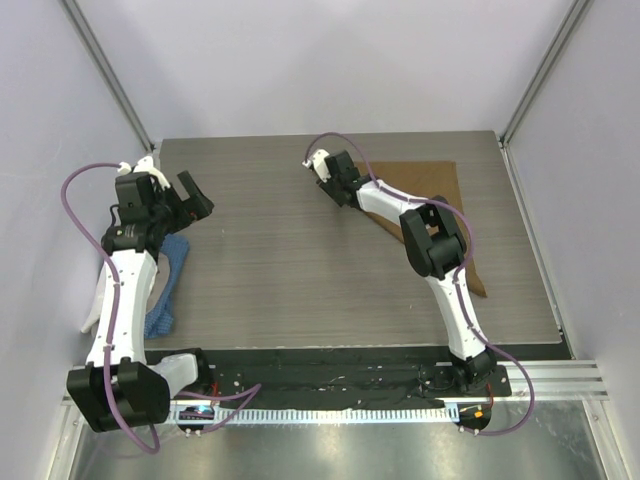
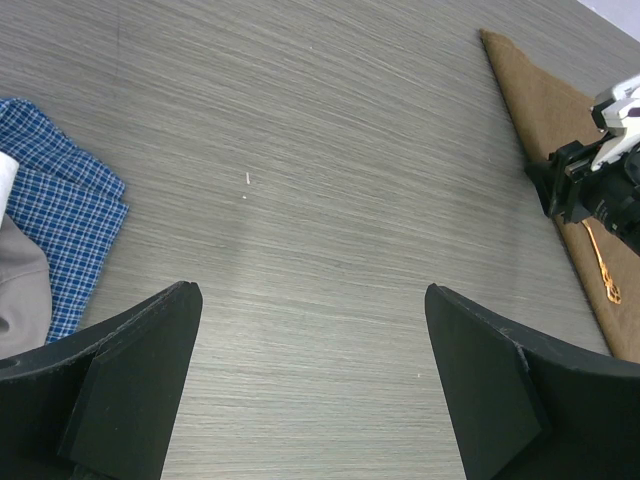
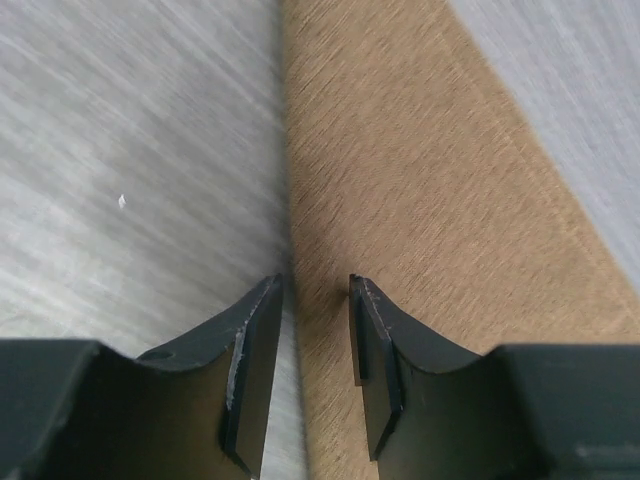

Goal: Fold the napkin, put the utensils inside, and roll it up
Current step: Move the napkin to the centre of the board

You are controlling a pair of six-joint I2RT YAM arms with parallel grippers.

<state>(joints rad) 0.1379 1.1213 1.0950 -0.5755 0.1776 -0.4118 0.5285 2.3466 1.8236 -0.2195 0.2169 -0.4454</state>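
I read the napkin (image 3: 430, 170) as tan woven cloth, matt, with a fine weave showing. The table (image 1: 300, 260) looks like grey wood-grain laminate, smooth and dull, and the blue checked cloth (image 2: 60, 210) is soft fabric. The left gripper (image 2: 312, 300) looks like matt black plastic.

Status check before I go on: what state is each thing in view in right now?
left gripper: wide open, empty, above bare table.
right gripper: jaws slightly apart over the napkin's left edge, nothing visibly held.
napkin: flat on the table in a triangle, not rolled.
spoon: lying on the napkin, partly hidden by the right gripper.
blue cloth: loosely folded at the table's left edge.
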